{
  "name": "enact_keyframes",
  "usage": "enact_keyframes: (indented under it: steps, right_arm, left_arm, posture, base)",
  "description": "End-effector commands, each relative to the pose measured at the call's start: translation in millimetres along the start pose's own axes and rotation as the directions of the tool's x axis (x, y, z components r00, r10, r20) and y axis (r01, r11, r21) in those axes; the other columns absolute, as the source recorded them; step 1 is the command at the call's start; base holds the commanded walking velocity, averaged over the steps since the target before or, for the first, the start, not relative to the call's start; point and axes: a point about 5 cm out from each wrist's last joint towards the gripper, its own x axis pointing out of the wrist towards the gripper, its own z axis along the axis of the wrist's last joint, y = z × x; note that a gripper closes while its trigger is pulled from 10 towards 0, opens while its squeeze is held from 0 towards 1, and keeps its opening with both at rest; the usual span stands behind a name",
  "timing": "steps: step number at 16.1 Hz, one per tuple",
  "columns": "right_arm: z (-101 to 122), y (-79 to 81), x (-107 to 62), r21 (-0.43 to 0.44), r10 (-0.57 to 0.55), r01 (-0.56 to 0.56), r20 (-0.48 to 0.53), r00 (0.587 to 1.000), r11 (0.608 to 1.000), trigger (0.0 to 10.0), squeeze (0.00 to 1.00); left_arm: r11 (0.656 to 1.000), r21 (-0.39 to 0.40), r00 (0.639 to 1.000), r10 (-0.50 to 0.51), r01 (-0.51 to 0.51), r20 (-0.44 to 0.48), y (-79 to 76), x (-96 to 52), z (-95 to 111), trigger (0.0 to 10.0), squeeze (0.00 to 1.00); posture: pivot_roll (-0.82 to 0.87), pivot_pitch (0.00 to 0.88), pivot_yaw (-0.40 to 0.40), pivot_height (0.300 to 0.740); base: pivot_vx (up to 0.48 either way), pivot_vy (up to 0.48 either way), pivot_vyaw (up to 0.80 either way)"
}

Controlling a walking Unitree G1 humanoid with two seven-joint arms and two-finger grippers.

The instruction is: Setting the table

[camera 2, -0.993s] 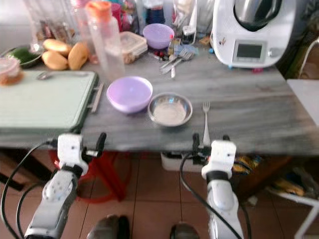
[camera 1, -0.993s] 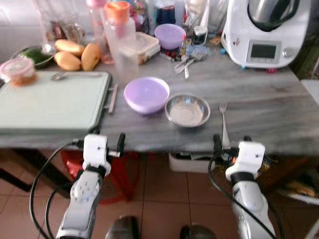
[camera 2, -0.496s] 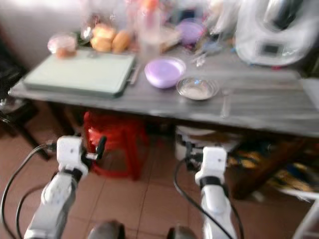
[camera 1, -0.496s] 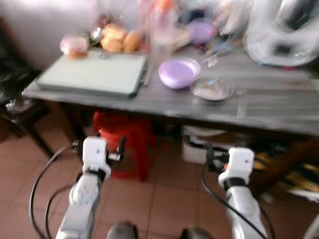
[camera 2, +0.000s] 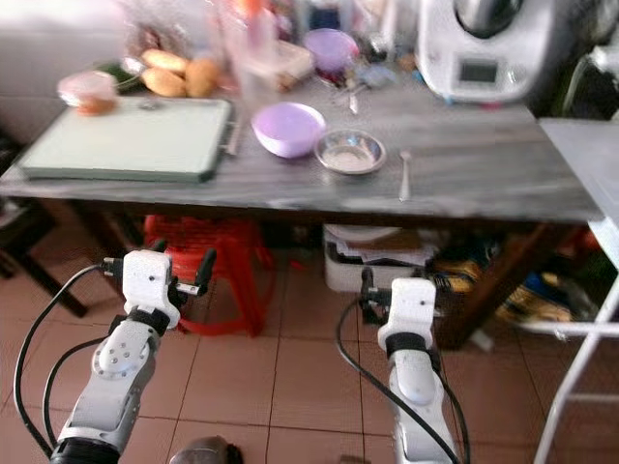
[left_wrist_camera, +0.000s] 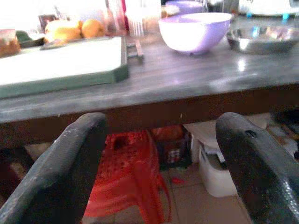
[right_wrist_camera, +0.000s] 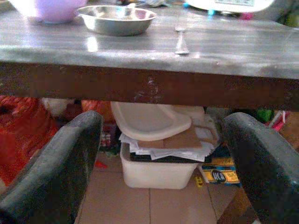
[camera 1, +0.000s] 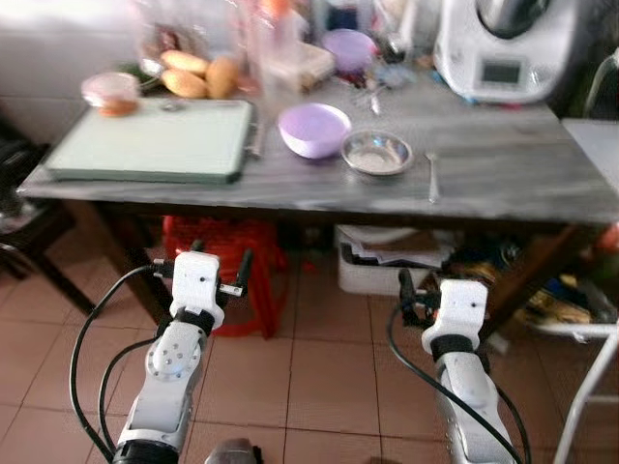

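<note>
Daylight pours in from the far side, washing out the clutter at the back of the table (camera 1: 503,184). Glare streaks the steel bowl (right_wrist_camera: 117,18) and the grey top. Under the table it's dim and shadowed. Head views slightly soft; black fingers (left_wrist_camera: 60,172) loom blurred up close.

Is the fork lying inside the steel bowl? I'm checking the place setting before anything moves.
No, the fork lies flat on the bare table, apart from the steel bowl, on its right.
</note>
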Motion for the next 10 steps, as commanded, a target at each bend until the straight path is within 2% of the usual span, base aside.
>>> enact_keyframes:
  steps: [1,2,5,7,10]
  right_arm:
    - [7,-1.7,-0.7,0.014,-0.021,0.021,0.037,0.999,1.000,10.0,0.00]
    - [8,-0.4,-1.7,0.013,-0.020,0.020,0.041,0.999,1.000,10.0,0.00]
    - [12,-0.8,-4.9,0.002,-0.016,0.016,0.059,0.998,1.000,10.0,0.00]
    - [18,-0.6,-5.2,-0.048,0.003,0.002,0.097,0.995,0.999,10.0,0.00]
    - [30,4.4,-0.1,-0.067,0.018,-0.006,0.169,0.986,0.998,10.0,0.00]
  left_arm:
    - [0.999,-0.017,0.999,0.033,-0.033,-0.006,7.6,-2.5,1,10.0,0.00]
    - [0.999,-0.021,0.999,0.033,-0.033,-0.019,8.1,-3.0,-2,10.0,0.00]
    - [0.997,-0.059,0.997,-0.058,0.055,-0.052,-3.3,-4.3,-6,10.0,0.00]
    - [0.992,-0.104,0.991,-0.085,0.074,-0.108,-7.4,-7.6,-12,10.0,0.00]
    - [0.993,-0.113,0.992,-0.049,0.036,-0.118,-3.4,-6.6,-14,10.0,0.00]
  posture:
    - [-0.02,0.000,0.039,0.740]
    - [-0.03,0.000,0.047,0.740]
    - [-0.05,0.000,0.047,0.740]
    - [-0.04,0.000,0.041,0.740]
    - [-0.04,0.000,0.044,0.740]
  base:
    - [0.000,0.000,0.00]
    - [0.000,0.000,0.00]
    - [0.000,0.000,0.00]
    - [0.000,0.000,0.00]
    - [0.000,0.000,0.00]
